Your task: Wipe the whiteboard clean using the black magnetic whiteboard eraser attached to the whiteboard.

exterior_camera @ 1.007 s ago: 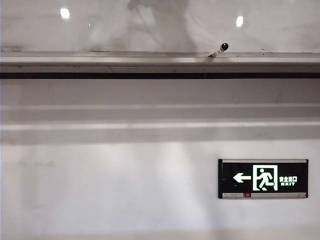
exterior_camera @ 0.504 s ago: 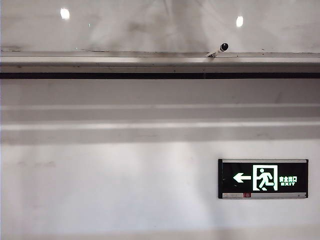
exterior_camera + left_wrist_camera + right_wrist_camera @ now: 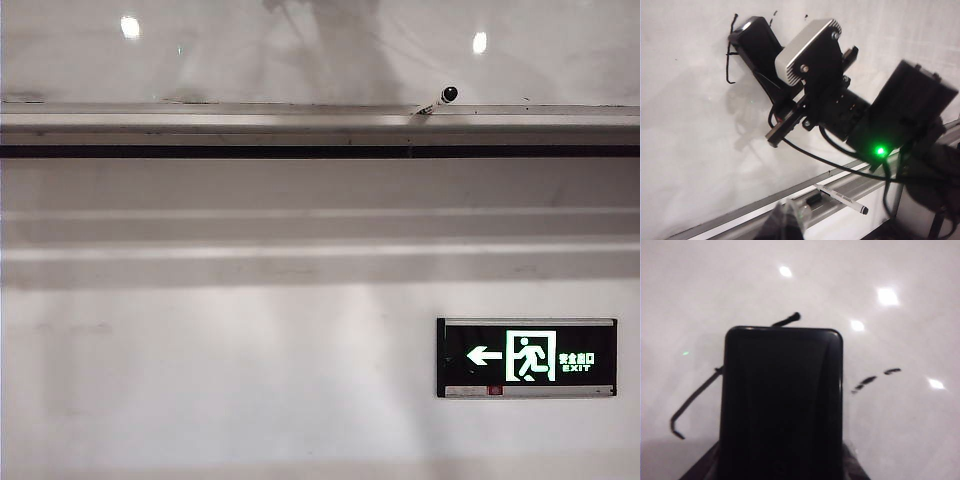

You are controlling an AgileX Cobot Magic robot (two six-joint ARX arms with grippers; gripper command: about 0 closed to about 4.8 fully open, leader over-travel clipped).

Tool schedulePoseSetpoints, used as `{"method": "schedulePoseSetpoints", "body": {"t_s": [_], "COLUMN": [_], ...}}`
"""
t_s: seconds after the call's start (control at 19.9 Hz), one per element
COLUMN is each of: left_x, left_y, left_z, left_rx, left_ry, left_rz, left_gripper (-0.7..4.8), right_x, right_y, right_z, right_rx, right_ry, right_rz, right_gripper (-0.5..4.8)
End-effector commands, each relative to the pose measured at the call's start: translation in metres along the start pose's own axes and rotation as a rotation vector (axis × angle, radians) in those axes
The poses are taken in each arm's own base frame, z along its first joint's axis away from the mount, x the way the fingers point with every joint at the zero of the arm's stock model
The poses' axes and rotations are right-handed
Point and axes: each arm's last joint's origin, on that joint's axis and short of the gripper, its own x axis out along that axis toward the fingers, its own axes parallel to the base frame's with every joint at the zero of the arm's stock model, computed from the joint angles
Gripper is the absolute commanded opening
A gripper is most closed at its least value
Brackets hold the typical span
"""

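Mid-wipe step. Right gripper (image 3: 747, 42) clamped the small black block eraser (image 3: 782, 405), pressed flat on the glossy white whiteboard (image 3: 685, 125), covering part of a black marker stroke (image 3: 690, 402). Short dashes (image 3: 875, 377) beside the eraser unwiped. Next: needed a sweep across stroke and dashes. Left gripper (image 3: 787, 225) closed, empty, by the silver ledge (image 3: 840, 187).

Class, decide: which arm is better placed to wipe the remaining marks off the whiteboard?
Right: its gripper presses the black eraser on the whiteboard among black marks. The left gripper hangs back, shut.
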Motion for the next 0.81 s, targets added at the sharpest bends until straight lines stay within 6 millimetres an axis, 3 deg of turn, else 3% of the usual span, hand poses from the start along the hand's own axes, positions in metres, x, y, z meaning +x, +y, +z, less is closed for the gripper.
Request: {"method": "schedulePoseSetpoints", "body": {"t_s": [0.05, 0.25, 0.4, 0.6, 0.81], "left_x": [-0.002, -0.002, -0.003, -0.004, -0.005], "left_y": [0.0, 0.0, 0.0, 0.0, 0.0], "left_z": [0.003, 0.003, 0.004, 0.004, 0.004], "left_rx": [-0.003, -0.002, -0.002, -0.003, -0.003], "left_ry": [-0.019, -0.019, -0.02, -0.018, -0.015], "left_rz": [-0.015, -0.016, -0.016, -0.016, -0.016], "left_gripper": [-0.05, -0.05, -0.05, -0.05, -0.05], "right_x": [0.0, -0.006, -0.007, -0.004, -0.005], "right_y": [-0.041, -0.071, -0.082, -0.075, -0.052], "right_z": [0.0, 0.015, 0.01, 0.007, 0.012], "right_rx": [-0.001, 0.005, -0.003, -0.009, 0.024], "right_ry": [0.088, 0.113, 0.173, 0.127, 0.061], "right_rz": [-0.213, -0.321, -0.388, -0.232, 0.006], "right_gripper": [0.3, 0.3, 0.3, 0.3, 0.21]}}
